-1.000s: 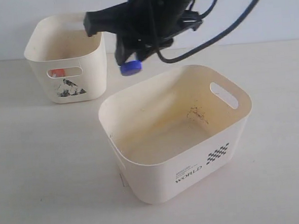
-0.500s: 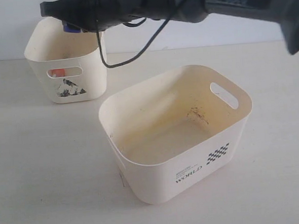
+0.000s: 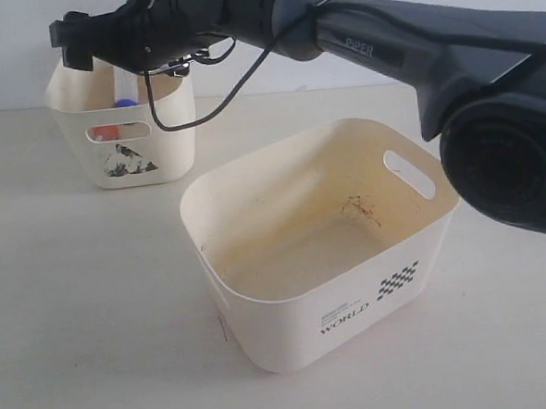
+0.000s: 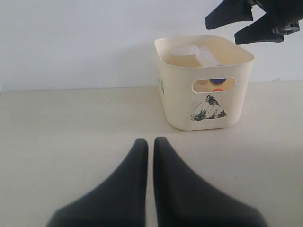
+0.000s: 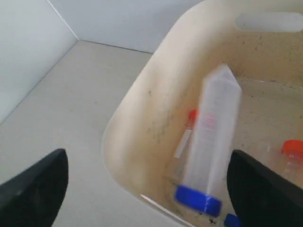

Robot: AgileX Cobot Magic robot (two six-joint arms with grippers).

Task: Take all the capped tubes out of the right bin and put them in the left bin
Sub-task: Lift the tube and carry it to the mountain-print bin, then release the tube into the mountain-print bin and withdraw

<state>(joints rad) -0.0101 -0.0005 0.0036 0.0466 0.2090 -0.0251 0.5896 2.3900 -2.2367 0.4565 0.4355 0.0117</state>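
The right gripper (image 5: 147, 158) hangs over the smaller cream plastic bin with the mountain picture (image 3: 168, 151), its fingers wide apart and touching nothing; between them a clear plastic tube with a blue cap (image 5: 210, 137) shows blurred, cap down, inside the bin's rim, seemingly in free fall toward the orange-red-capped tubes (image 5: 292, 146) on the bin's floor; best to leave the fingers spread and lift straight up, clear of the rim; the larger cream "WORLD" bin (image 3: 290, 324) on the pale worktop (image 3: 93, 299) looks bare but for brown stains, so check it before stopping; the left gripper (image 4: 150, 146) stays still above the worktop, fingers together, empty.
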